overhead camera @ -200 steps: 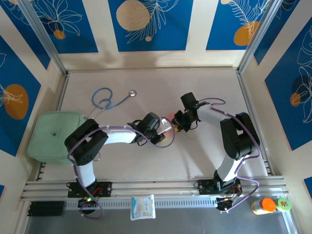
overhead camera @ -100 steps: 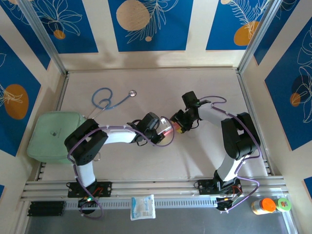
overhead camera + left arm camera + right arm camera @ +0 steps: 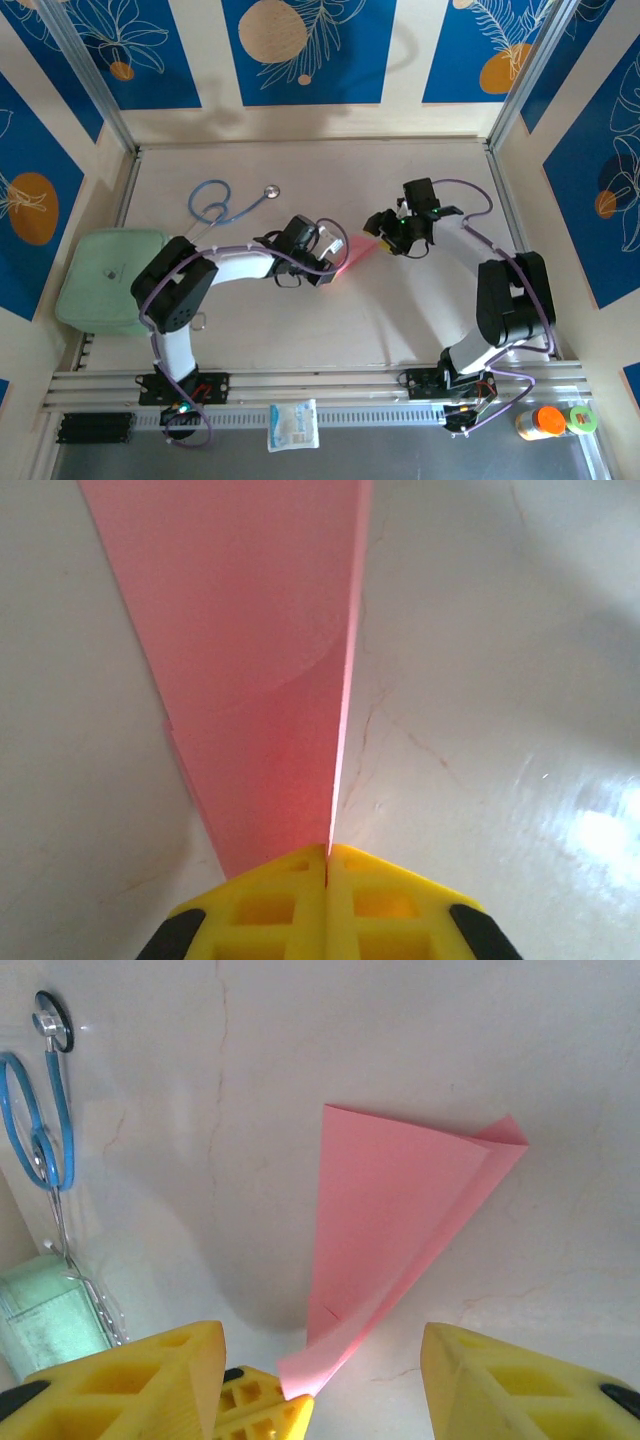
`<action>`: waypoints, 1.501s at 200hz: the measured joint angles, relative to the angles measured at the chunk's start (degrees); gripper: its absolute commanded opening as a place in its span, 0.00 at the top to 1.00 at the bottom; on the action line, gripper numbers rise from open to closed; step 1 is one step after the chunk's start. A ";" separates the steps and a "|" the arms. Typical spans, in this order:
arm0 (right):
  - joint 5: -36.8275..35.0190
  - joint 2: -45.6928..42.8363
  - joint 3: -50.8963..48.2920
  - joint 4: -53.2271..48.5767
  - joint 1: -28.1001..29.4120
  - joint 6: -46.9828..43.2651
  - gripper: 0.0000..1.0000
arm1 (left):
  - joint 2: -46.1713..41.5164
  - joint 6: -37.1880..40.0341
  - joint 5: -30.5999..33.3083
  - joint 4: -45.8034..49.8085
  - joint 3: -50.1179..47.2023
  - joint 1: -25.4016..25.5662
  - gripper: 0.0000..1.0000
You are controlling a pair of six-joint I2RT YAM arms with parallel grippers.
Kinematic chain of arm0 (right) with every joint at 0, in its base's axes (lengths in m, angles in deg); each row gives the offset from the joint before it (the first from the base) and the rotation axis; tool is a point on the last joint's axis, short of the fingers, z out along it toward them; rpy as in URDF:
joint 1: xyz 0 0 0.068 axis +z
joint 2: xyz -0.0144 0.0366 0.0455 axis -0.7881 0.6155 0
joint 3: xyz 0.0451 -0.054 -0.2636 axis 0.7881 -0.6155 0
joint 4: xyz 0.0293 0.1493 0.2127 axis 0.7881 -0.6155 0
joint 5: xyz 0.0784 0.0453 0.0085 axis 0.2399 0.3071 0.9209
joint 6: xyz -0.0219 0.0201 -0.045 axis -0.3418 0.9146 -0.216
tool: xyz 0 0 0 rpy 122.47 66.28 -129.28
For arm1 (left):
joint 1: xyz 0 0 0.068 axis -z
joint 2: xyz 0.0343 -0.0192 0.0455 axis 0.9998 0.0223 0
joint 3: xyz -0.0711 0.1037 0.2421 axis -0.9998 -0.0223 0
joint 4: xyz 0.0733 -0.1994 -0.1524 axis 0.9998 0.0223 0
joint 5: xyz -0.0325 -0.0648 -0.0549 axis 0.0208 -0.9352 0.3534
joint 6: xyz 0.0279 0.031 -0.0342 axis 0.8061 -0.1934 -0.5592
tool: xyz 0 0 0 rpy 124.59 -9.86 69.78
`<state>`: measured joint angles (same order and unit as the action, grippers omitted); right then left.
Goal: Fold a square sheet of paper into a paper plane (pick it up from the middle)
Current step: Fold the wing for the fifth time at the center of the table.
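Observation:
The salmon-pink sheet of paper [image 3: 359, 250] is folded into a narrow, pointed dart shape near the table's middle. My left gripper [image 3: 333, 252] is shut on its near tip. In the left wrist view the yellow fingers [image 3: 380, 890] meet on the paper's edge [image 3: 250, 660], and the paper [image 3: 250, 660] runs away from the left gripper [image 3: 328, 852] over the table. My right gripper [image 3: 384, 228] is open just right of the paper, apart from it. In the right wrist view the paper [image 3: 390, 1210] lies between and beyond that right gripper's [image 3: 322, 1352] spread fingers, with one corner curled up.
A blue stethoscope [image 3: 225, 203] lies at the back left and a pale green box [image 3: 108, 278] at the left edge. A white packet [image 3: 293, 424] and an orange-capped bottle [image 3: 540, 422] sit on the near rail. Both also show in the right wrist view, the stethoscope [image 3: 45, 1120] and box [image 3: 50, 1315].
My right gripper has opened, let go of the paper and drawn back to the right. The left gripper has closed on the paper.

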<state>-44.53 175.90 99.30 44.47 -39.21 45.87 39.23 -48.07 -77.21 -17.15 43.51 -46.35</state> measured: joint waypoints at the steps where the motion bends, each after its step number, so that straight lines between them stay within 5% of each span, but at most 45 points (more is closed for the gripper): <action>1: 0.07 -0.13 -0.22 0.22 -0.04 -0.20 0.45 | 0.04 -0.15 -0.11 0.00 0.02 -0.02 0.97; 141: 5.44 1.60 -9.73 11.13 1.40 -8.57 0.39 | 5.25 -33.46 -12.31 -17.20 -4.70 -3.54 0.98; 300: 5.84 13.73 -0.42 5.90 3.82 -10.16 0.41 | 7.74 -42.66 -14.05 -24.83 -7.08 -4.66 0.93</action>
<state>-38.70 189.63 98.89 50.37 -35.39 35.71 46.96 -90.74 -91.26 -41.98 36.42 -51.01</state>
